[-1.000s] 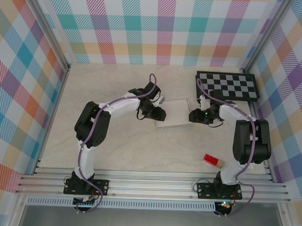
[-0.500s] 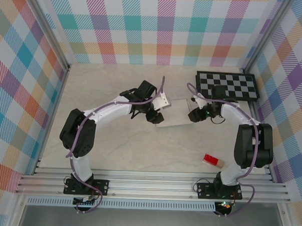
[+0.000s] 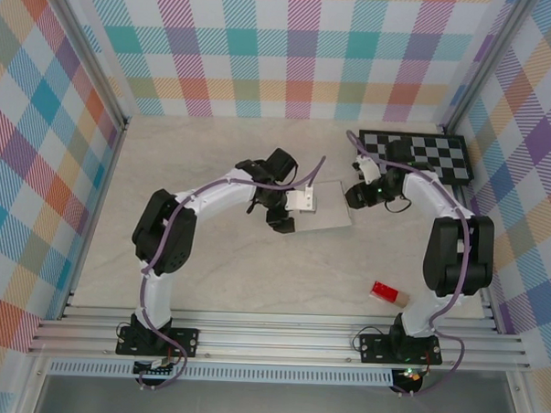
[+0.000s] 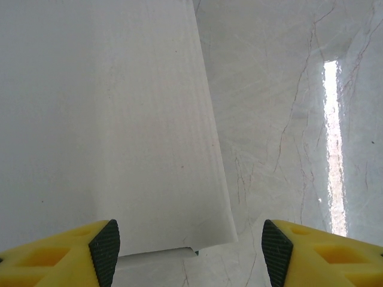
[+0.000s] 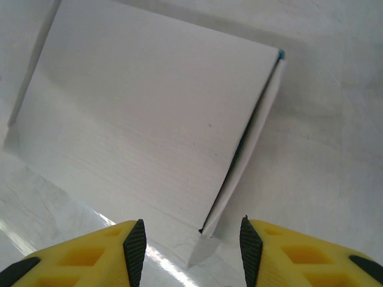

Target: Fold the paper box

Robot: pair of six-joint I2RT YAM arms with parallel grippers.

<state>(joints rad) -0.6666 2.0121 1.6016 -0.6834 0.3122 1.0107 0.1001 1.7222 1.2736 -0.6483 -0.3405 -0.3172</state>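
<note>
Basically folded already: the paper box point(image 3: 328, 207) lies flat and white on the table point(image 3: 209, 268), centre-right, between the two grippers and just short of the checkerboard point(image 3: 415, 156). The red block point(image 3: 384, 292) is well apart, near side.

Handling, my read:
- Thin card, so very light. It will likely skate on this smooth top at any sideways push.
- Panels are stiff enough, the creases are the weak lines. A hard pinch would dent or kink it.
- The right wrist view shows the box point(image 5: 149, 113) with its long side flap ajar, a dark gap along the seam and a teal sliver at the far corner. That loose flap edge is where I'd take hold, shallow and light, with the other arm pressing the top panel flat.

Jaws:
- left gripper point(image 4: 188, 254) is spread, nothing between the pads, poised just off the near corner of the box point(image 4: 108, 119).
- right gripper point(image 5: 191, 245) is also spread and empty, with the flap's tip just ahead of the gap.

Versus a second ago: the right gripper point(image 3: 356, 195) has moved toward the far right corner, closer to the checkerboard. The left gripper point(image 3: 286, 218) has swung its wrist round over the left edge. The box looks not to have moved or turned.
</note>
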